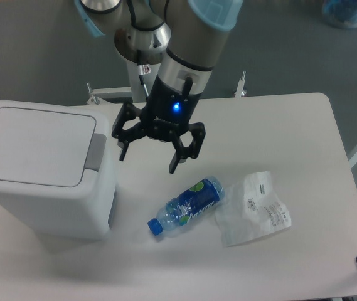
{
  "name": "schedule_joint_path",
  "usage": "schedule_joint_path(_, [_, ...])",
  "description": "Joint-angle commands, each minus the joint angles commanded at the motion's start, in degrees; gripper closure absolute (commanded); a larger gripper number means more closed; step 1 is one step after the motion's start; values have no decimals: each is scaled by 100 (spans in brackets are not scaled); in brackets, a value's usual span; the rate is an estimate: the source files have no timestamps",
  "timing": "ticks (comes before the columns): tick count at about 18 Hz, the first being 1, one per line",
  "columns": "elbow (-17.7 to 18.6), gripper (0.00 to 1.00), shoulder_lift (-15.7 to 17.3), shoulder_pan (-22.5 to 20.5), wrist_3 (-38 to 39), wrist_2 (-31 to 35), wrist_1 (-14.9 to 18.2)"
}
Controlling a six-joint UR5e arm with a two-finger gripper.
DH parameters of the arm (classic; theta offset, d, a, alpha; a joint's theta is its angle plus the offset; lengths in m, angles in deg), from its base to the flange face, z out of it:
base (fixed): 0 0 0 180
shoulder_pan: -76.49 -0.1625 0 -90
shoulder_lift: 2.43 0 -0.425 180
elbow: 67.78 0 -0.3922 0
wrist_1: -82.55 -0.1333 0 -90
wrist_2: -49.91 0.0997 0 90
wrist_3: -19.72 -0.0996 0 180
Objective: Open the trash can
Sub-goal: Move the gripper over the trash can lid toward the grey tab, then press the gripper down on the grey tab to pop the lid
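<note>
One boxy white plastic trash can with a grey push tab (37,166). One clear blue-capped plastic bottle (186,205). One crumpled clear plastic bag (252,208).

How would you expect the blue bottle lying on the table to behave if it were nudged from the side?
The blue bottle lies on its side on the table, so it would probably roll rather than slide. It looks like thin clear plastic, so likely light and a bit squashy. One end rests against the crumpled plastic bag, which may slow rolling that way.
</note>
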Motion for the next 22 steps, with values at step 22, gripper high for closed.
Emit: schedule_joint_path(22, [343,0,27,264,79,9,0])
